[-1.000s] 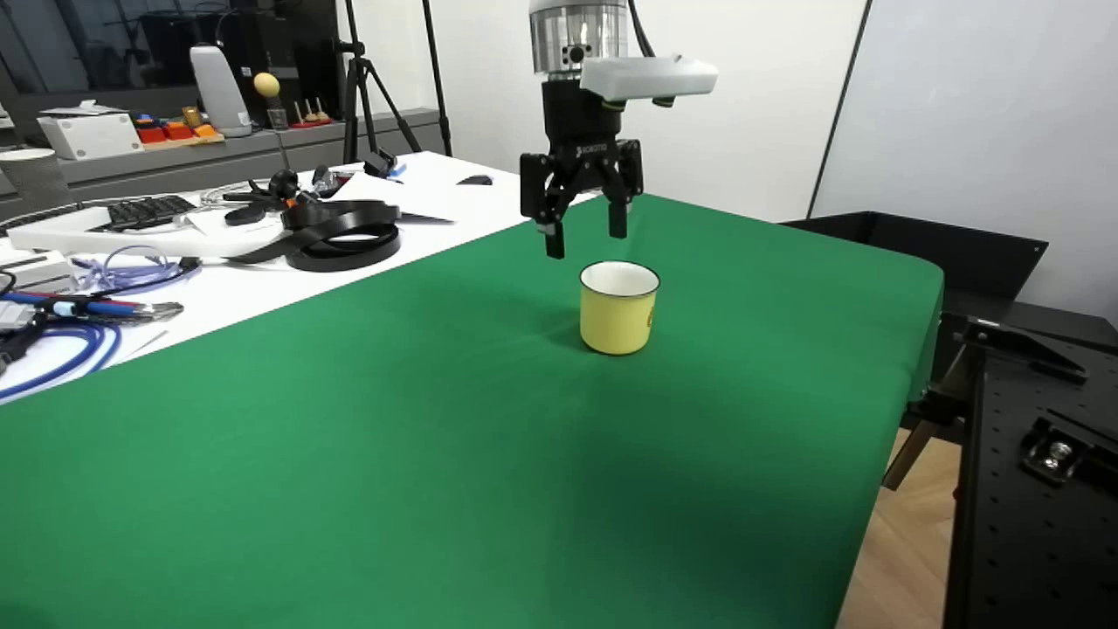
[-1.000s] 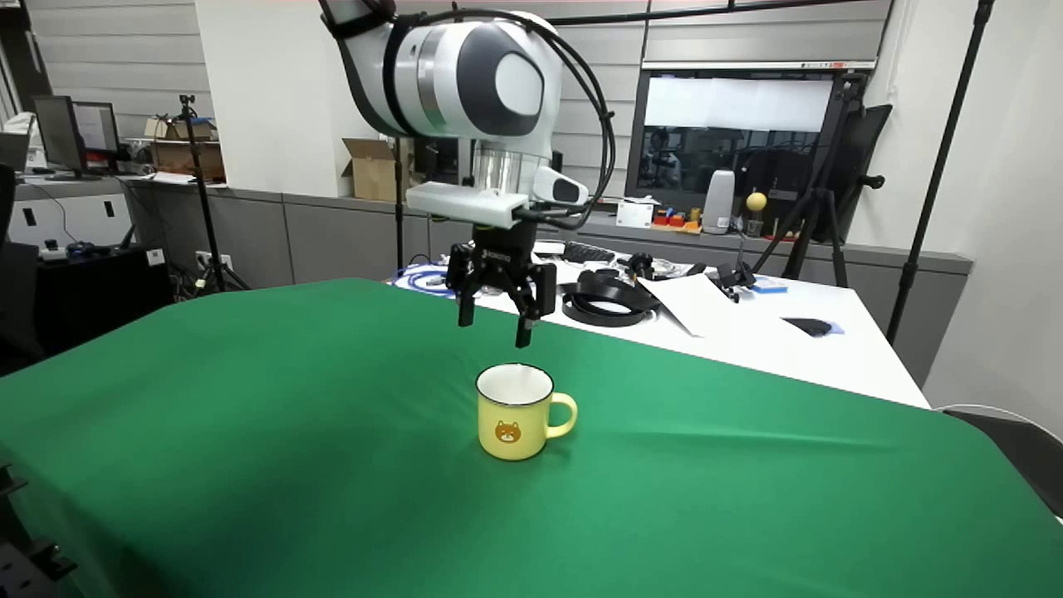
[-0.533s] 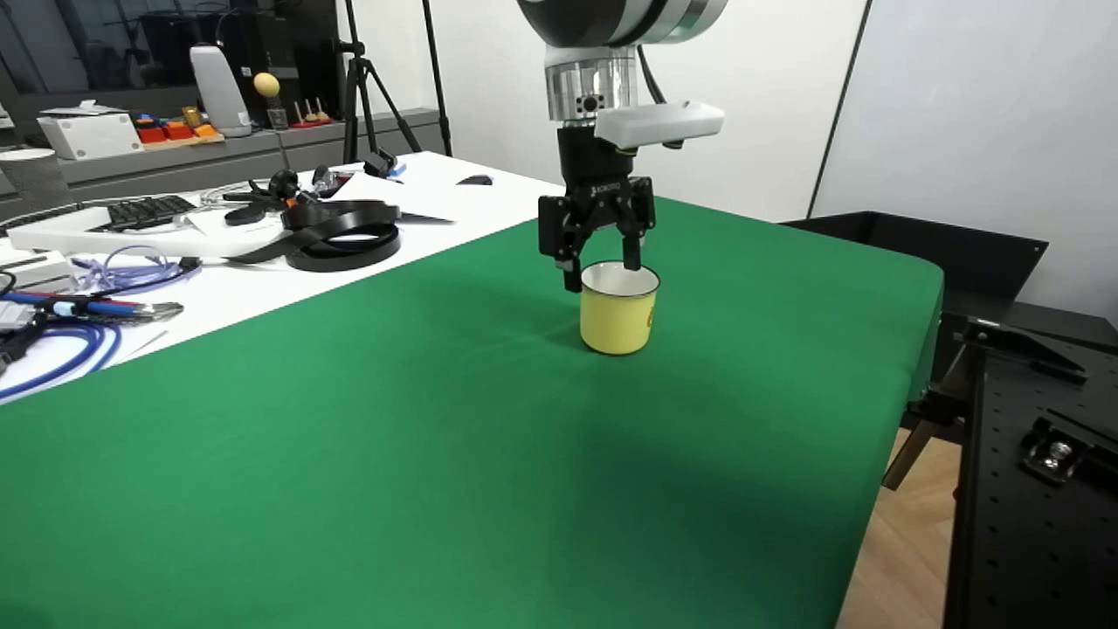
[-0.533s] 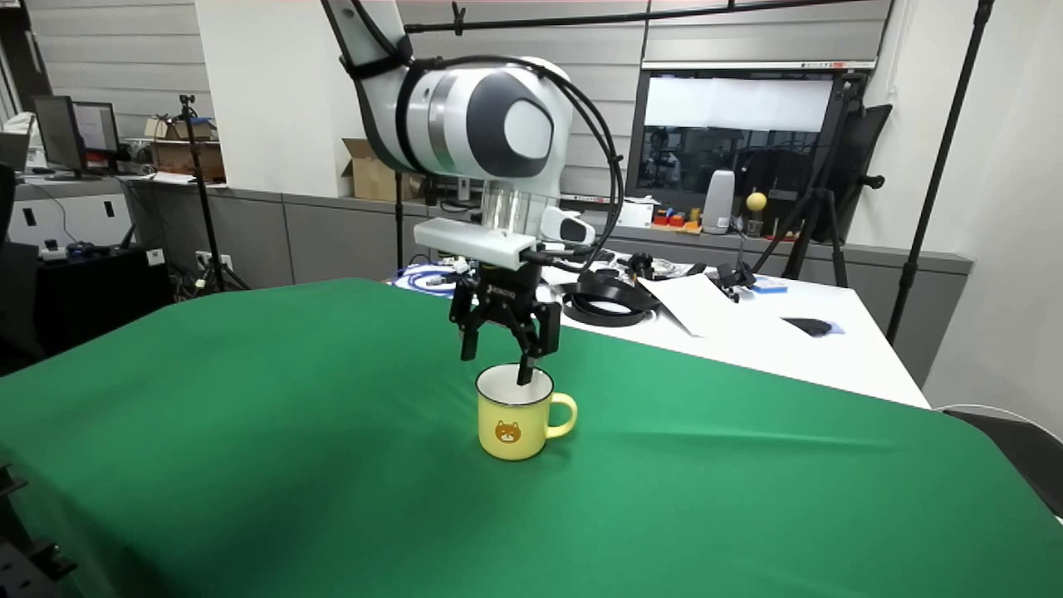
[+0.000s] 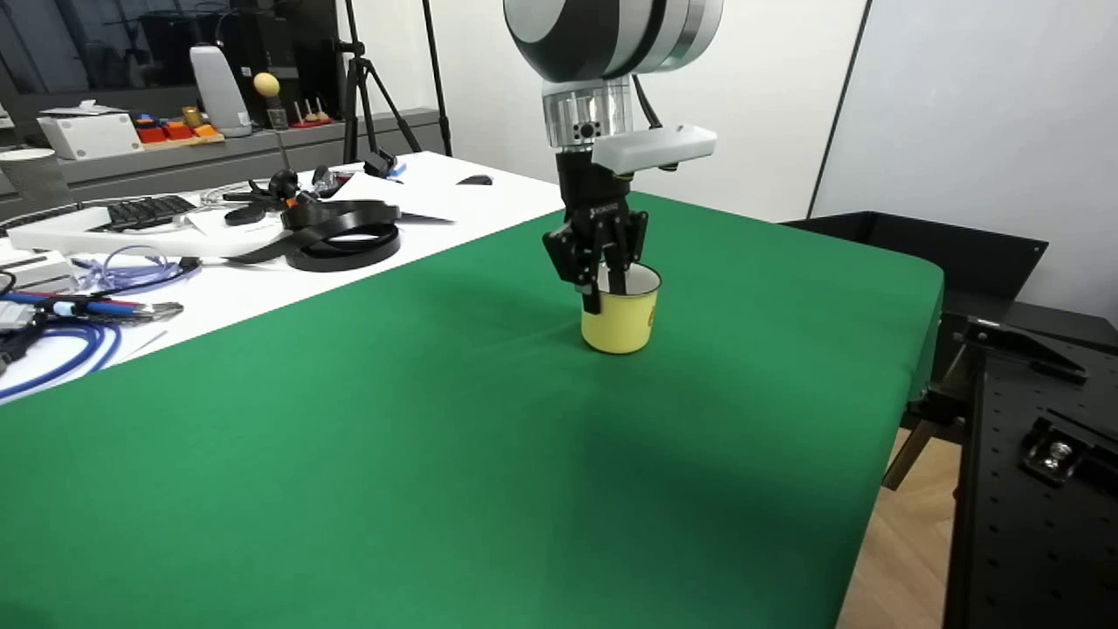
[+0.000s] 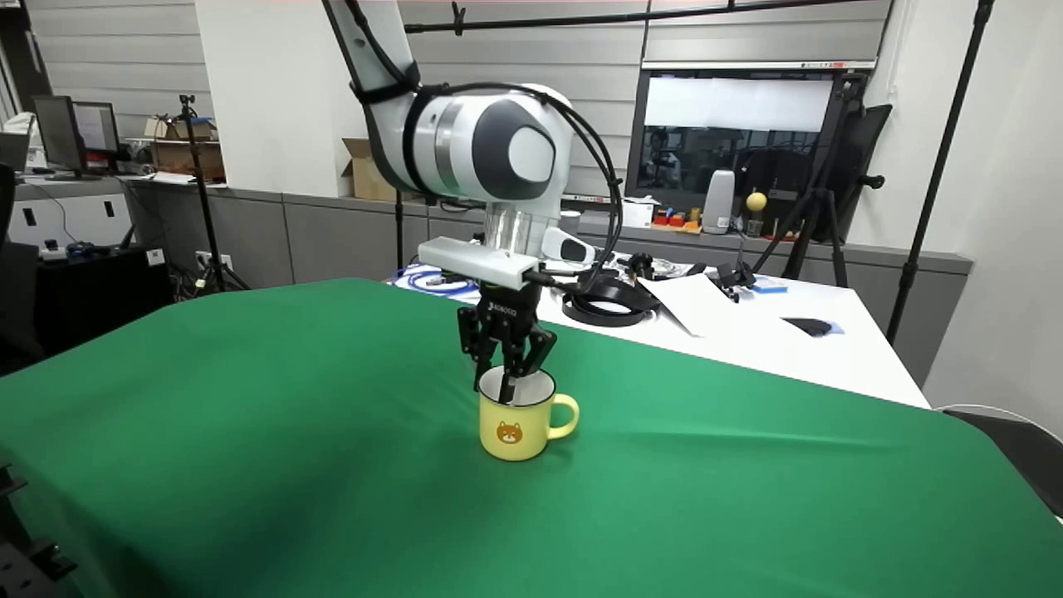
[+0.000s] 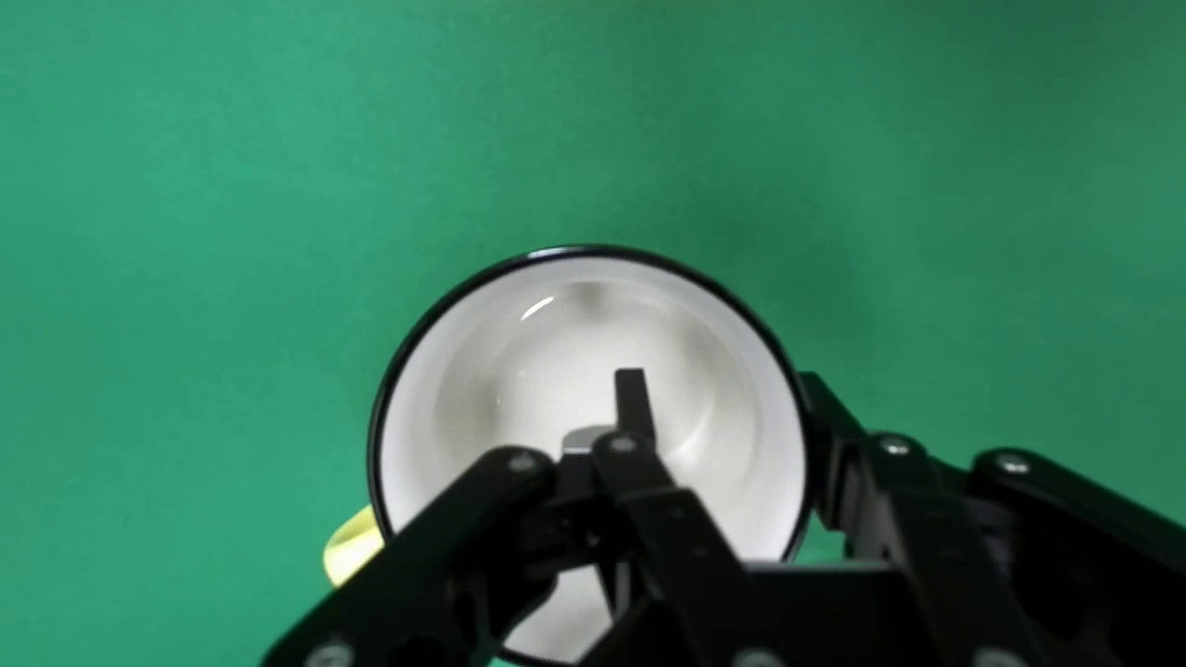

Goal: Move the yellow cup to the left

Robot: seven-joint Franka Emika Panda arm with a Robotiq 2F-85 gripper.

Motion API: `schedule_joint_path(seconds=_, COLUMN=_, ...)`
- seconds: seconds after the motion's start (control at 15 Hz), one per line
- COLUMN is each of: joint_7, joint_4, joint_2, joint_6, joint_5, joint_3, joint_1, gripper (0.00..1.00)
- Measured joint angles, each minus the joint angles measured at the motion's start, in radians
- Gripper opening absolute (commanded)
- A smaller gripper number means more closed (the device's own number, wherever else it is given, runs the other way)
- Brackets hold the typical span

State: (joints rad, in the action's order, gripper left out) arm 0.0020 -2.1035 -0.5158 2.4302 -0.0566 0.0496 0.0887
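Note:
The yellow cup (image 5: pixel 618 328) stands upright on the green cloth. An exterior view shows its handle (image 6: pixel 568 415) and a small brown animal face on the cup (image 6: pixel 515 447). My gripper (image 5: pixel 604 297) reaches down over the cup's wall with its jaws partly closed. In the wrist view, the gripper (image 7: pixel 723 398) has one finger (image 7: pixel 634 403) inside the white interior, with a gap between it and the wall. The other finger lies outside, right against the black rim (image 7: pixel 783 357); whether it touches cannot be told. Part of the near rim is hidden behind the gripper.
The green cloth (image 6: pixel 315 432) spreads around the cup. Beyond it, a white table (image 5: pixel 489 196) carries black straps (image 5: pixel 349 245), cables and papers. A black perforated bench (image 5: pixel 1031 507) stands beside the cloth-covered table.
My gripper has come down from above the cup, so one finger is inside and one outside. Its jaws have narrowed in the last half second. The cup has shifted very slightly.

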Motion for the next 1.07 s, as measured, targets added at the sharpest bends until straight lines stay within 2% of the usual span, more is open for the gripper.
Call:
schedule_joint_path(seconds=0.07, joint_7=0.0, joint_4=0.001, joint_2=0.0, joint_6=0.0, joint_5=0.002, joint_3=0.0, joint_1=-0.002, gripper=0.03)
schedule_joint_path(seconds=0.2, joint_7=0.0, joint_4=0.004, joint_2=0.0, joint_6=0.0, joint_5=0.014, joint_3=0.001, joint_1=-0.007, gripper=0.0)
schedule_joint_path(seconds=0.67, joint_7=0.0, joint_4=0.008, joint_2=0.0, joint_6=-0.029, joint_5=0.09, joint_3=0.007, joint_1=-0.032, gripper=0.03)
schedule_joint_path(seconds=1.07, joint_7=0.006, joint_4=0.001, joint_2=0.0, joint_6=-0.024, joint_5=0.157, joint_3=0.005, joint_1=-0.108, gripper=0.03)
